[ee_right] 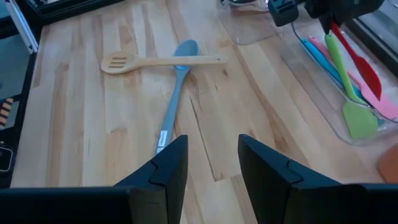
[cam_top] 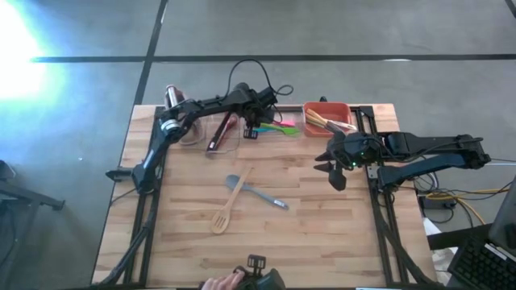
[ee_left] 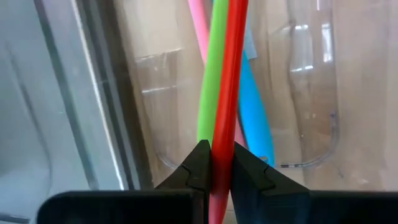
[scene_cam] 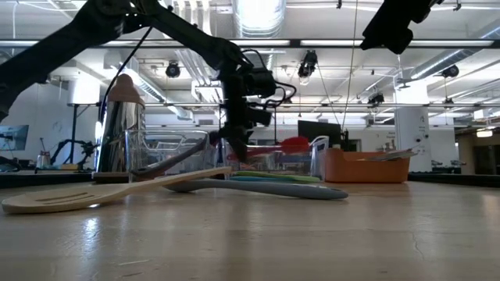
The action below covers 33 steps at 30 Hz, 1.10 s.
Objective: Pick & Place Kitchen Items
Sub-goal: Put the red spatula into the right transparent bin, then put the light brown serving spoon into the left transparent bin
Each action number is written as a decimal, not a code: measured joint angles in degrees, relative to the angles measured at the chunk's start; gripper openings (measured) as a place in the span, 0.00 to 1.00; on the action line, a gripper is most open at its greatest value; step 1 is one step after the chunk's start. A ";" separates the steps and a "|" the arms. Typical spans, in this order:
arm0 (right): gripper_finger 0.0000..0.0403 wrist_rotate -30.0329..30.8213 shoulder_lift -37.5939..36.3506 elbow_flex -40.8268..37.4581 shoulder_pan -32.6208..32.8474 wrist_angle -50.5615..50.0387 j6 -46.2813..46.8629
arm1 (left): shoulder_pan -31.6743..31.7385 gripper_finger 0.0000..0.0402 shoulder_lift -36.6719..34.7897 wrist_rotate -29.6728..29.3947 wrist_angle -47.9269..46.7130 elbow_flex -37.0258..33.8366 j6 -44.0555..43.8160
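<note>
Left gripper (ee_left: 213, 174) pinches red spatula (ee_left: 227, 93) above clear bin (cam_top: 270, 135) | right gripper (ee_right: 211, 165) spread, empty, away from bin | risk: spatula swings, snags bin.

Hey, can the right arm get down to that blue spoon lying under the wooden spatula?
Probably yes. The right end effector hangs open above bare table, and the blue spoon has its handle end lying free; the wooden spatula crosses it only near the bowl.
</note>
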 joint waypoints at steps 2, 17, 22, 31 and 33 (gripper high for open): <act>0.34 0.00 0.02 0.00 0.00 -0.02 0.01 | -0.03 0.09 0.53 0.29 -1.08 0.63 -0.13; 0.31 -0.11 0.02 0.00 0.04 -0.17 0.12 | -0.03 0.22 0.94 1.13 -2.42 1.04 -2.61; 0.33 -0.11 0.02 0.00 0.04 -0.17 0.12 | -0.21 0.38 0.98 0.48 -3.17 1.74 -2.59; 0.34 -0.13 0.02 0.00 0.04 -0.17 0.46 | -1.47 0.44 -0.69 -11.06 -6.69 4.76 -4.51; 0.34 -0.12 0.02 0.00 0.02 -0.15 0.56 | -1.89 0.44 -2.39 -11.95 -7.37 5.64 -5.00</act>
